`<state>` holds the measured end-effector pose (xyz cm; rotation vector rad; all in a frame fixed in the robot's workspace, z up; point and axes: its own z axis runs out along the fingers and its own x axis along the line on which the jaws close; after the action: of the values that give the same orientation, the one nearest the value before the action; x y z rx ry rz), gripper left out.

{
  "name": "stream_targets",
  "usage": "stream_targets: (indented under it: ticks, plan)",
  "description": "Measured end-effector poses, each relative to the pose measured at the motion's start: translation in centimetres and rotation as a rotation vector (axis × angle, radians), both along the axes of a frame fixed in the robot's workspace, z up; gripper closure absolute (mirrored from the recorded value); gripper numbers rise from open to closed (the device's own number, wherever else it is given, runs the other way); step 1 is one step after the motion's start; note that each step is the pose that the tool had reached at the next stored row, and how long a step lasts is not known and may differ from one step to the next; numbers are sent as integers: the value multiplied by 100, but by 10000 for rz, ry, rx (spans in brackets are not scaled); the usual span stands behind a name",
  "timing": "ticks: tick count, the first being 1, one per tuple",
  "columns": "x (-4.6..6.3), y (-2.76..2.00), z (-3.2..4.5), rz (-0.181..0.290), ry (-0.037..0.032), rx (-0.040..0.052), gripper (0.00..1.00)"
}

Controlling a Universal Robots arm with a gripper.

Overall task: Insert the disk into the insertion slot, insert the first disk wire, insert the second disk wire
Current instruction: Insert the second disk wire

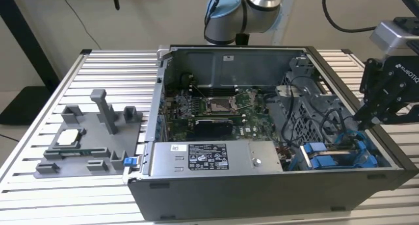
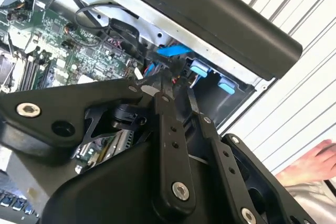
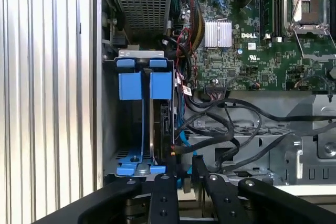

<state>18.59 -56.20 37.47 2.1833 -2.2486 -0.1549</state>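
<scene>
On the slatted table (image 1: 117, 70), in the open computer case (image 1: 262, 198), you find the disk (image 3: 159, 124) on edge in its corner bay, long axis running from its blue tabs (image 3: 160, 83) toward the gripper (image 3: 184, 163), fingers (image 3: 169, 169) drawn close together among the cables (image 3: 231, 129) there

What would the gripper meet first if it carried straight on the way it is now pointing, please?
Probably the black cables just ahead of the gripper, beside the upright disk; depth is unclear, so the disk's edge might come first.
</scene>
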Motion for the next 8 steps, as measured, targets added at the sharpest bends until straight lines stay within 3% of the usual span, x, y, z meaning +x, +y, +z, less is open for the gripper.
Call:
stream_targets:
  ticks: [8]
  plan:
    - [116, 12, -22, 166, -1, 4, 0]
